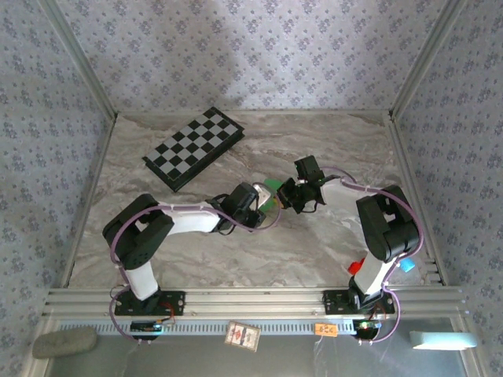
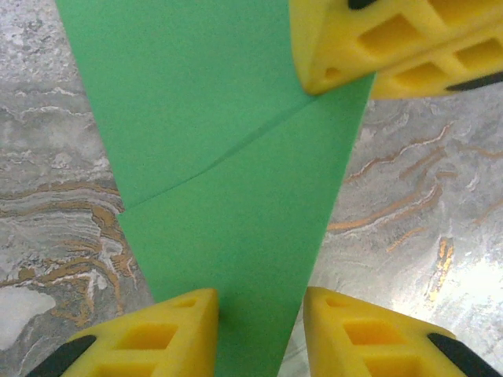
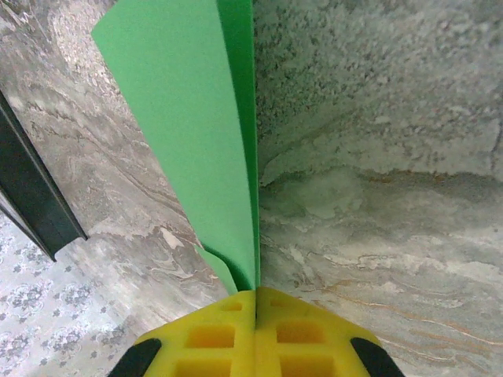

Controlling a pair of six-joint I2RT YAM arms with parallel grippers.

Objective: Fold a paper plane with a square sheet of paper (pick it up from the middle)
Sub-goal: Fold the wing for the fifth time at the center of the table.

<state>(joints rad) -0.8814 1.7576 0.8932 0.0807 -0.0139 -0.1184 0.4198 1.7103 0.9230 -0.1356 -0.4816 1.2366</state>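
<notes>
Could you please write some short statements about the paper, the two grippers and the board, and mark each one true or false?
1. The right gripper is shut on the paper plane. True.
2. The checkered board lies under the paper. False: it lies apart, at the far left of the table.
3. The left gripper has its jaws apart, with the paper between them. True.
4. The paper has no crease. False: a crease runs across it.

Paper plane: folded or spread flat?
Folded: the paper plane shows two layers meeting at the right gripper, plus a diagonal crease in left wrist view.
</notes>
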